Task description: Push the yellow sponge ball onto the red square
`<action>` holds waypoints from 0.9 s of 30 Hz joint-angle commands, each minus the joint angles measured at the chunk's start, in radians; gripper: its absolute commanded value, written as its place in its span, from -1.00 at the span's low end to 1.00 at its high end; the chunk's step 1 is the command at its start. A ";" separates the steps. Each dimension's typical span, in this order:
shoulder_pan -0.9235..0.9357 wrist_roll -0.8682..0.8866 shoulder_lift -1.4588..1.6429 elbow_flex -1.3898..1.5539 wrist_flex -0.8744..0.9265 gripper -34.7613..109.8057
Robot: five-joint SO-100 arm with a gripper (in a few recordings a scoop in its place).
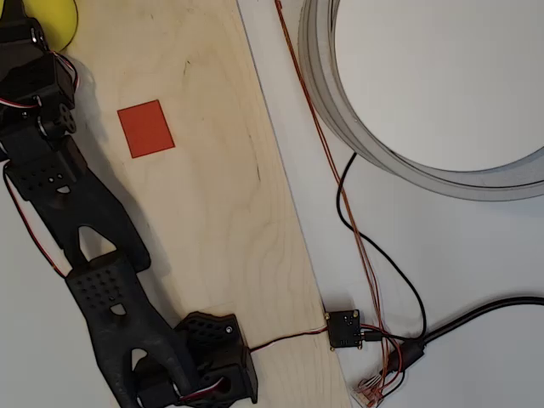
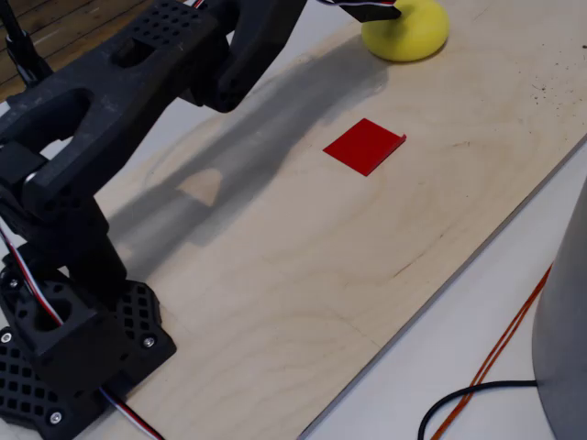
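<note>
The yellow sponge ball lies at the top left corner of the overhead view, cut off by the frame edge. In the fixed view the ball rests on the wooden board at the top. The red square lies flat on the board, below and right of the ball; in the fixed view the red square sits nearer the camera than the ball. My black gripper reaches up along the board's left side, right beside the ball. Its fingertips are cut off by the frame, as they are for the gripper in the fixed view.
The arm's base stands at the board's lower edge. A large grey ring lies on the white table to the right. Red and black cables run to a small circuit board beside the wooden board.
</note>
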 commanded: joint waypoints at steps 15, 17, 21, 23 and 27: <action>0.031 0.235 0.017 -0.038 0.448 -0.43; 0.028 0.258 0.015 -0.038 0.517 -0.43; 0.031 0.241 0.040 0.000 0.572 -0.45; 0.035 0.236 0.080 0.057 0.572 -0.45; 0.020 0.235 0.224 0.189 0.571 -0.44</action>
